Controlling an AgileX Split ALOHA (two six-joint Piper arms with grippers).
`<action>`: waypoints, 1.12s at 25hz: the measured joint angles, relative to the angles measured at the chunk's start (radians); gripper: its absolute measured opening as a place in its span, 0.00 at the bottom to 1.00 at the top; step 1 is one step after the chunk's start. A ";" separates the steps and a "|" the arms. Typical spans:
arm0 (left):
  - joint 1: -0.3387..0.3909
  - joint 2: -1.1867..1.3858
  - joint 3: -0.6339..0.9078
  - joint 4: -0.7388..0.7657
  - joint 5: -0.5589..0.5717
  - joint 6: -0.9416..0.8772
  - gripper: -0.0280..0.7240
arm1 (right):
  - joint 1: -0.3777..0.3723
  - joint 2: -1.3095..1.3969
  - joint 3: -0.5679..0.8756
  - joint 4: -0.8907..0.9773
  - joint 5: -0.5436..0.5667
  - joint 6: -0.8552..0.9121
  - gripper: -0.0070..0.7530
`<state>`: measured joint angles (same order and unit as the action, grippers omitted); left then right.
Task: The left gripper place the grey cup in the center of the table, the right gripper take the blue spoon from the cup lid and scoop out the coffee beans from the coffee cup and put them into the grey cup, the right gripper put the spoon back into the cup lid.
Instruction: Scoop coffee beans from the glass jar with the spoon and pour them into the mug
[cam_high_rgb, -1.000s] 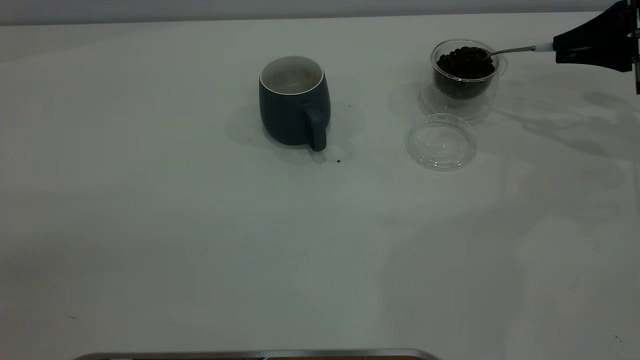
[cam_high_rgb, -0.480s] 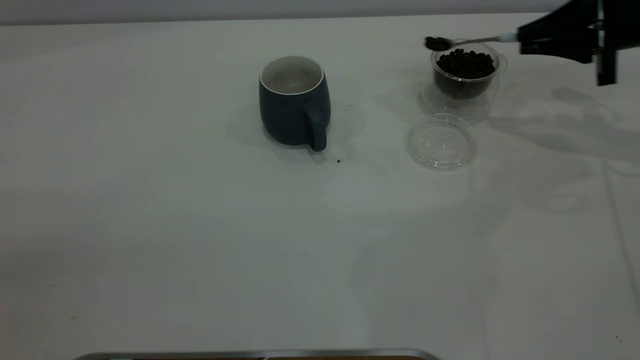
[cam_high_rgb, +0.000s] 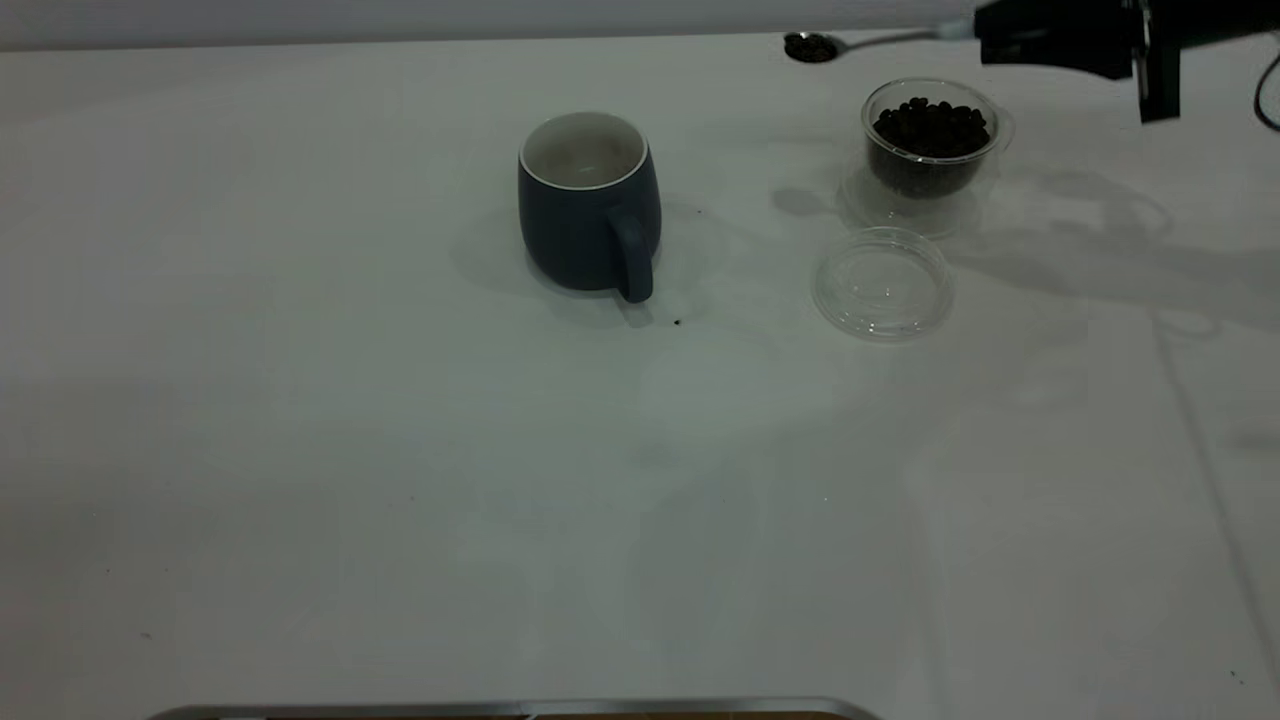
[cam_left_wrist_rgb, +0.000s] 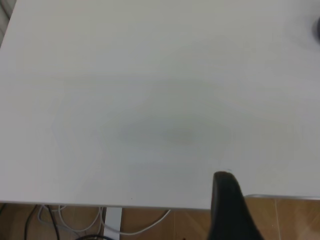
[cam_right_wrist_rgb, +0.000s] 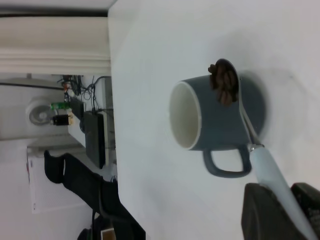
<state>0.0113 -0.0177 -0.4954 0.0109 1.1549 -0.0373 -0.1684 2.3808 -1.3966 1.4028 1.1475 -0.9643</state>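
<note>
The grey cup stands upright at the middle of the table, handle toward the near edge. My right gripper is at the far right, shut on the pale handle of the blue spoon. The spoon is held level in the air, its bowl carrying coffee beans between the two cups. In the right wrist view the loaded bowl lines up with the grey cup, with the handle running back into my right gripper. The coffee cup holds a heap of beans. The cup lid lies bare in front of it. My left gripper is parked at the table's edge.
Tiny dark specks lie beside the grey cup's handle. A metal strip runs along the near table edge. Cables hang below the table edge in the left wrist view. Wide bare tabletop spreads in front of the cups.
The right gripper lifted the spoon out of the coffee cup with beans in its bowl. It then carried it up and leftward, toward the grey cup. The cups and lid stayed put.
</note>
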 joint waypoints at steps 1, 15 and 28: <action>0.000 0.000 0.000 0.000 0.000 0.000 0.70 | 0.008 -0.003 0.000 0.000 0.001 0.003 0.15; 0.000 0.000 0.000 0.000 0.000 0.000 0.70 | 0.215 -0.010 0.000 0.052 0.001 0.022 0.15; 0.000 0.000 0.000 0.000 0.000 -0.001 0.70 | 0.328 0.013 0.000 0.122 -0.157 0.016 0.15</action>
<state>0.0113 -0.0177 -0.4954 0.0109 1.1549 -0.0383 0.1595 2.3938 -1.3966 1.5246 0.9906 -0.9488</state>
